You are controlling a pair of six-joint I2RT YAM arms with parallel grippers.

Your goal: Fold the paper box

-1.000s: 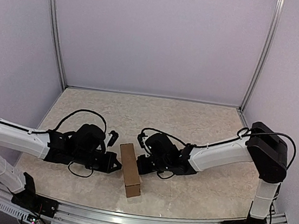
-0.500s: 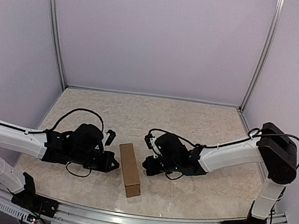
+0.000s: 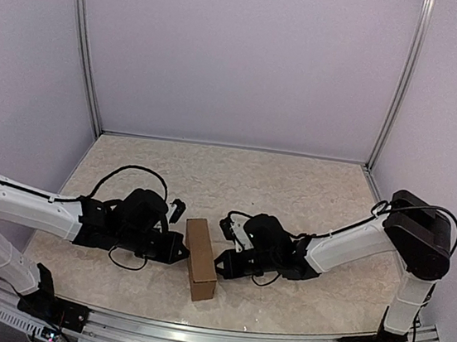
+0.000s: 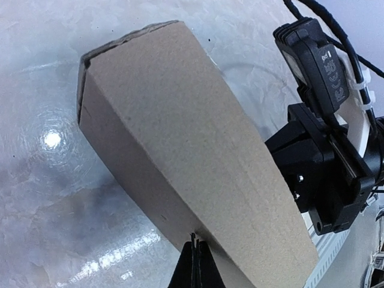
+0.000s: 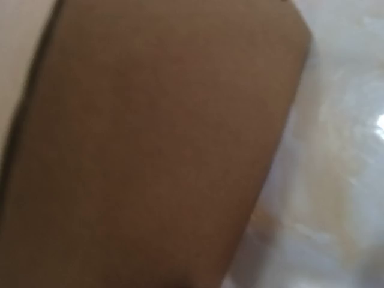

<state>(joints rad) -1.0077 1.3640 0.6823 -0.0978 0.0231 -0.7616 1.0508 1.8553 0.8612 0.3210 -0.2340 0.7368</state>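
The paper box is a closed brown carton lying flat on the marble table, its long side running from far to near. My left gripper is shut, and its pointed tip touches the box's left side wall. In the left wrist view the shut fingertips press against the lower edge of the box. My right gripper is shut too, its tip at the box's right wall, opposite the left one. The box fills the blurred right wrist view, where my own fingers do not show.
Black cables loop over both wrists. An aluminium rail runs along the near table edge, close to the box's near end. Pale walls with metal posts close the back and sides. The right wrist's body looms behind the box.
My right gripper backed off the box half a second ago and has come back to its right wall, closer to the near end. The left gripper edged right onto the left wall. The box barely shifted.
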